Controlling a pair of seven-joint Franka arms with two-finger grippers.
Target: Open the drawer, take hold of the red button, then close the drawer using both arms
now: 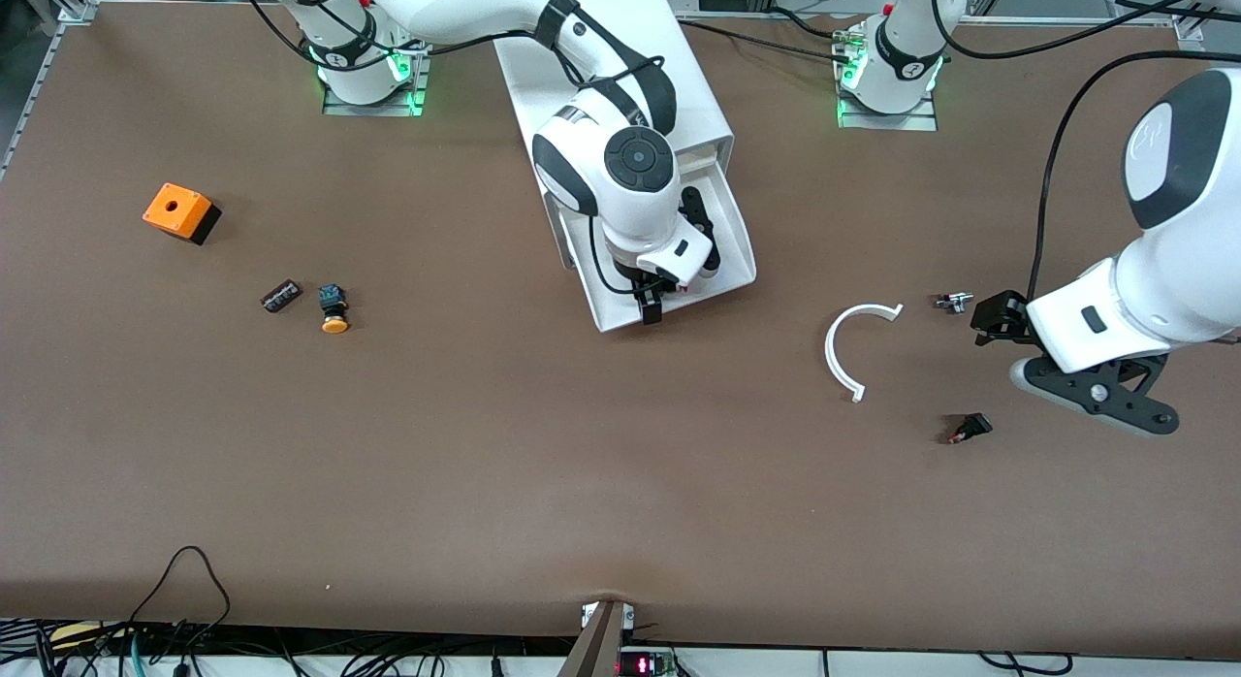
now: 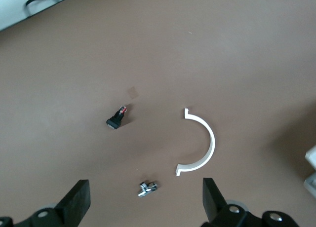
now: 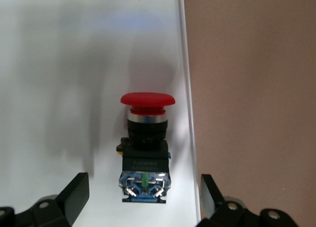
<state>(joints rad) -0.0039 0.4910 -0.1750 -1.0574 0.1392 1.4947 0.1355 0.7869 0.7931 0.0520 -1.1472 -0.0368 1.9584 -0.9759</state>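
Observation:
The white cabinet (image 1: pixel 679 76) stands between the arms' bases, with its drawer (image 1: pixel 737 255) pulled out toward the front camera. The red-capped button (image 3: pixel 145 143) lies on its side on the drawer floor (image 3: pixel 74 89), close to the drawer's front wall. My right gripper (image 3: pixel 143 197) hangs open over the drawer, its fingers apart on either side of the button's blue terminal end, not touching it. In the front view the right gripper (image 1: pixel 650 304) and its hand hide the button. My left gripper (image 1: pixel 989 318) is open and empty over bare table at the left arm's end.
Under the left gripper (image 2: pixel 145 202) lie a small metal part (image 2: pixel 147 188), a white arc (image 2: pixel 205 148) and a small black switch (image 2: pixel 116 119). Toward the right arm's end lie an orange box (image 1: pixel 179 212), a yellow-capped button (image 1: pixel 334 309) and a small dark part (image 1: pixel 281 296).

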